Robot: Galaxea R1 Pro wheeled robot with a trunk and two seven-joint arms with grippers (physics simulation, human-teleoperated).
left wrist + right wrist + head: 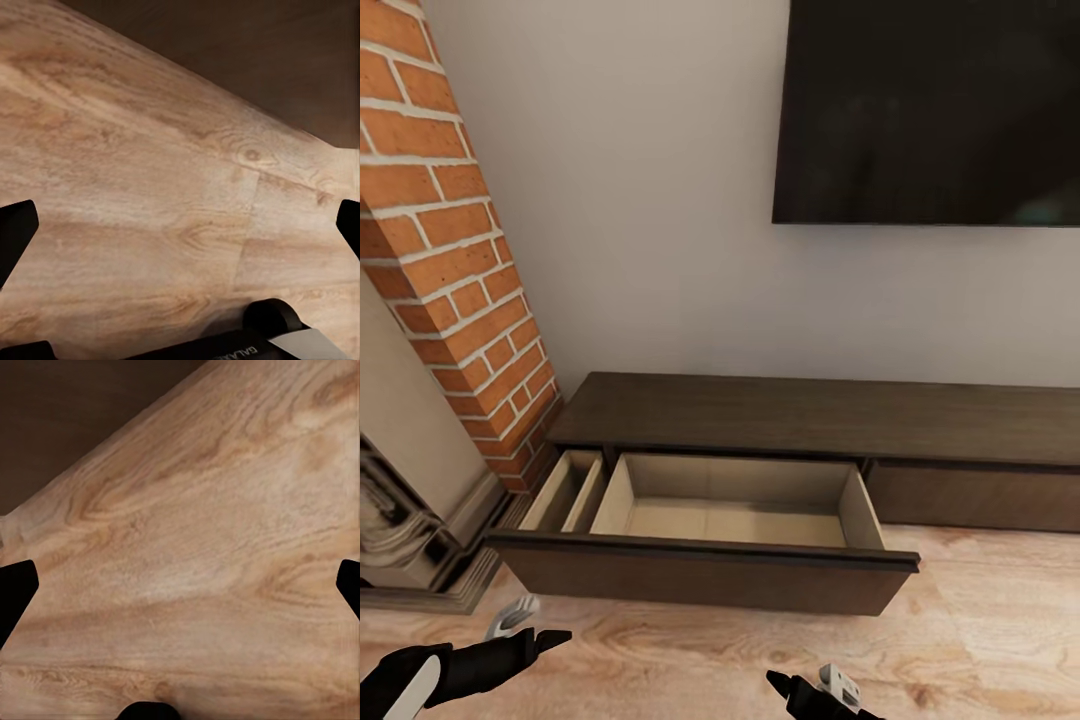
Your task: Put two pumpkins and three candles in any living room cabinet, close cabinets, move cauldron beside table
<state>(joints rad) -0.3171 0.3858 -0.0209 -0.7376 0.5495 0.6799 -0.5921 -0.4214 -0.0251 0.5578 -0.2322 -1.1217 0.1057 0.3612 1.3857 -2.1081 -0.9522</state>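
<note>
The cabinet [810, 415] stands ahead of both end effectors, its wide drawer [705, 575] pulled out just beyond them, the pale interior bare. The left end effector [180, 225] and right end effector [180, 585] hover over the wooden floor [980, 620], fingers spread apart, gripping nothing.
</note>
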